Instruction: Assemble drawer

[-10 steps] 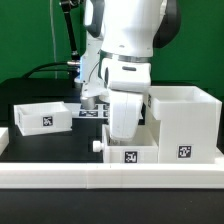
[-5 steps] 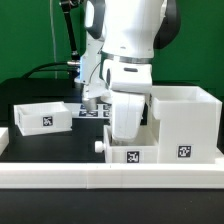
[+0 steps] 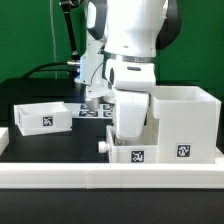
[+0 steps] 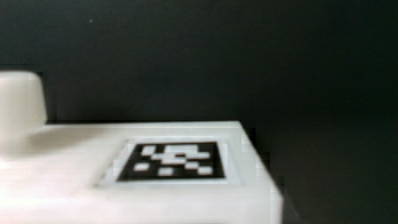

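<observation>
The large hollow white case point(image 3: 185, 120) stands at the exterior view's right, tag facing front. One small tray point(image 3: 42, 115) sits at the left. A second small tray point(image 3: 132, 154), with a knob point(image 3: 103, 146) on its left end, sits in front, just left of the case. My gripper point(image 3: 130, 140) reaches down into this tray and is shut on its wall. The fingertips are hidden behind the hand and the tray. In the wrist view the tray's tagged face point(image 4: 178, 160) and its knob point(image 4: 15, 105) fill the lower part, very close.
A long low white rail point(image 3: 110, 180) runs along the table's front edge. The marker board point(image 3: 92, 111) lies behind the arm. Black cables point(image 3: 50, 68) hang at the back left.
The hand and the front tray have moved together toward the exterior view's right, closer to the case. The left tray and the case have not moved.
</observation>
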Tool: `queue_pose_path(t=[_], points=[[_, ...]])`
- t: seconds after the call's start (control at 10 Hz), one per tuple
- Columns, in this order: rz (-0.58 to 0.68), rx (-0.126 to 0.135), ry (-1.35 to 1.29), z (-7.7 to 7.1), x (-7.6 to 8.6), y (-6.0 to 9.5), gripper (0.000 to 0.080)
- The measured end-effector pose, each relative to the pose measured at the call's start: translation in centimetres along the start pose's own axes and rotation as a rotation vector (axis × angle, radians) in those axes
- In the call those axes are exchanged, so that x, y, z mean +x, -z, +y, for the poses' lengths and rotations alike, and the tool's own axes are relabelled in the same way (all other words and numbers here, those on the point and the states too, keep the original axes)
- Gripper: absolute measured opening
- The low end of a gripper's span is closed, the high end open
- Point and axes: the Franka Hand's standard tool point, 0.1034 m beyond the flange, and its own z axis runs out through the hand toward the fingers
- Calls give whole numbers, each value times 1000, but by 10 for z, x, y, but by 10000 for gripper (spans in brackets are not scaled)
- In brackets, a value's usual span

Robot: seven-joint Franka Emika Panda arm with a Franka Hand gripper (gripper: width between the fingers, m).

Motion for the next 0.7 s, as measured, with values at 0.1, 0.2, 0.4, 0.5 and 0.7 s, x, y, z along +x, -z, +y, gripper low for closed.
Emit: queue_pose_path(t=[0.1, 0.2, 0.4, 0.5, 0.7], points=[[0, 0, -6, 0, 1, 0, 42], [2, 0, -42, 0, 6, 0, 42], [2, -1, -94, 1, 6, 0, 42], [0, 2, -104, 2, 5, 0, 42], [-2, 7, -104, 1, 5, 0, 141]])
